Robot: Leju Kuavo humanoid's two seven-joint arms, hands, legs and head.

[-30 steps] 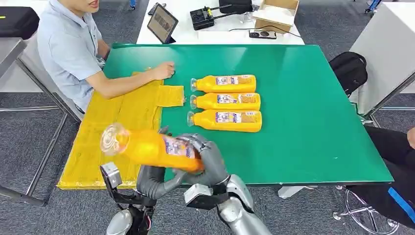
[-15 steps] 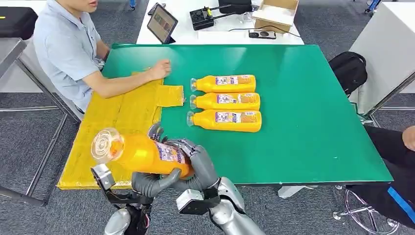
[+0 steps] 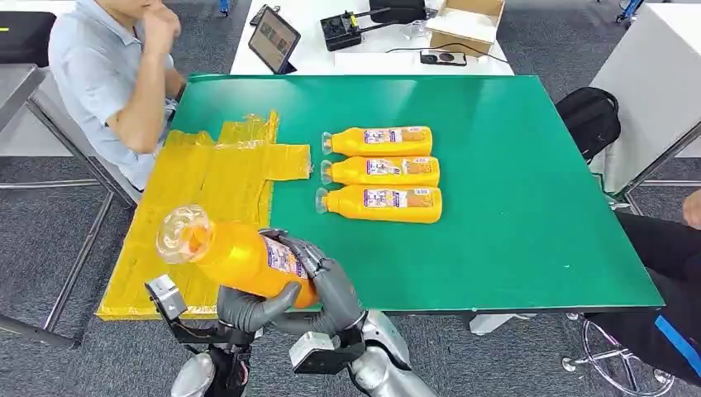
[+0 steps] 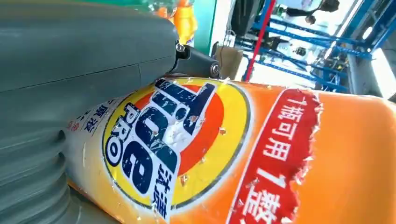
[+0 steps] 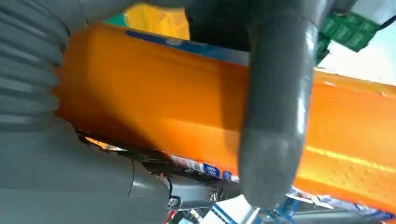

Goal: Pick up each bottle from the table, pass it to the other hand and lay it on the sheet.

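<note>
1. The orange bottle [image 3: 240,255] is in the air above the near edge of the green surface [image 3: 512,207], tilted, its clear cap end toward the yellow sheet [image 3: 198,215].
2. Both hands grasp it at once: the right hand [image 3: 326,285] wraps its labelled body from the right, and the left hand [image 3: 248,308] cups it from below, thumb curled up against its underside.
3. The left wrist view shows the bottle's round label [image 4: 173,144] pressed close against the hand's grey cover.
4. The right wrist view shows a thick grey thumb [image 5: 275,116] lying across the orange body.
5. Three more bottles [image 3: 382,172] lie side by side near the middle of the surface, caps toward the sheet.
6. The sheet covers the left edge, crumpled at its far end.
7. A person [image 3: 107,78] sits at the far left corner, one hand raised.
</note>
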